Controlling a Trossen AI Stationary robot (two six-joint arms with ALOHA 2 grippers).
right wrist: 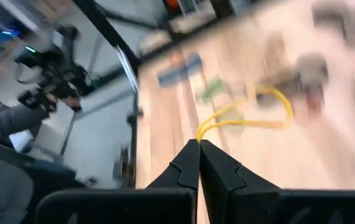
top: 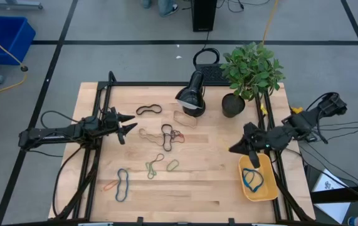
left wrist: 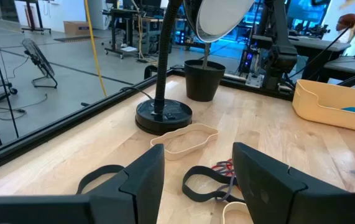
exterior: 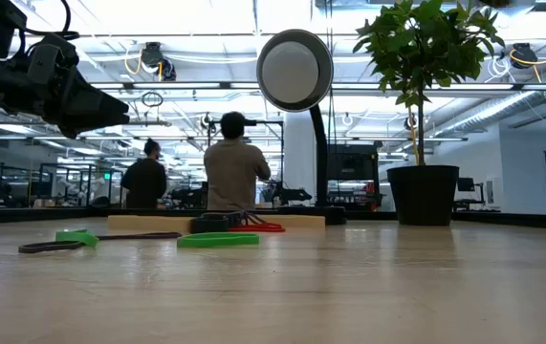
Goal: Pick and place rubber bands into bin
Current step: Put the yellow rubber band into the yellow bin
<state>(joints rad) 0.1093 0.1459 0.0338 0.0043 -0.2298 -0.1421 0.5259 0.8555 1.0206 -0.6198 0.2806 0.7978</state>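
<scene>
Several rubber bands lie flat on the wooden table: a black one (top: pixel 148 110), a tan one (top: pixel 185 118), a tangled cluster (top: pixel 166 135), green ones (top: pixel 153 166), and a blue one (top: pixel 123 184) beside an orange one (top: pixel 110 185). The yellow bin (top: pixel 268 191) stands at the near right with a blue band (top: pixel 252 180) inside. My right gripper (top: pixel 235 149) hovers just left of the bin's far end, shut on a yellow band (right wrist: pixel 252 112). My left gripper (top: pixel 127 125) waits open at the table's left, level, with nothing between its fingers (left wrist: pixel 196 180). My right gripper pinches one end of the yellow band's loop (right wrist: pixel 204 130) between its two fingertips. The rest of the loop reaches out past the fingertips, slack. The view is blurred, so I cannot tell whether any part of the band touches the table.
A black desk lamp (top: pixel 191 94) and a potted plant (top: pixel 251 72) stand at the table's far side. The black frame rails (top: pixel 103 113) run along the left and right edges. People stand in the room beyond the far edge (exterior: pixel 234 162).
</scene>
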